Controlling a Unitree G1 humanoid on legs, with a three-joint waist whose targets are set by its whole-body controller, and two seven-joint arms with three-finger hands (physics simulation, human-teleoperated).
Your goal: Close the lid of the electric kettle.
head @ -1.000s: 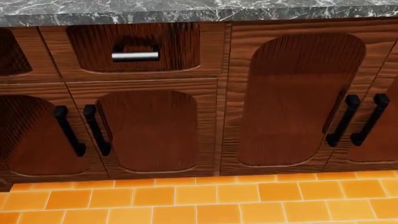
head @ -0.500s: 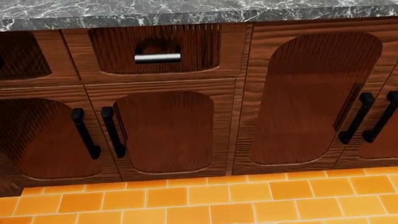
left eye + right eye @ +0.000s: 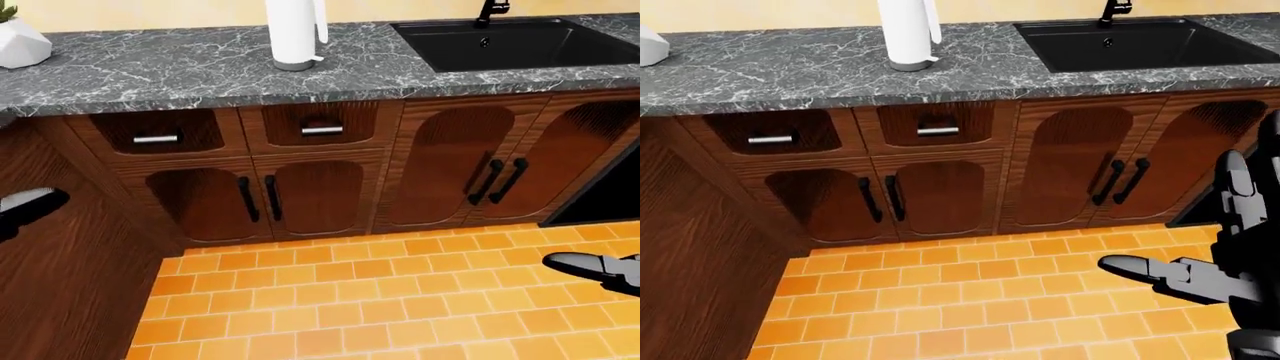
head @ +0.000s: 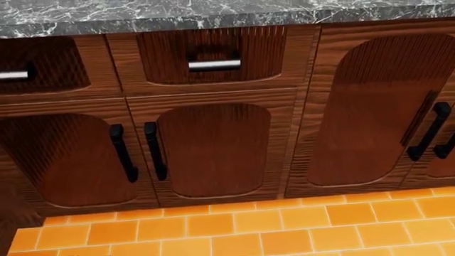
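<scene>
The kettle is showing: the dark marble counter (image 3: 200,67) is carrying only a kettle, a white pot (image 3: 20,43) at far left and a black sink (image 3: 510,41) at right. The right robot hand (image 3: 1200,277) is hanging released over the orange floor (image 3: 330,300); the left robot hand (image 3: 25,204) is barely peeking in, its state unclear. Walking on, the robot is risking bumping the cupboards (image 4: 213,149) or missing the kettle entirely.

Grey marble counter (image 3: 200,71) with a white electric kettle (image 3: 295,30) beside the black sink (image 3: 510,43).
</scene>
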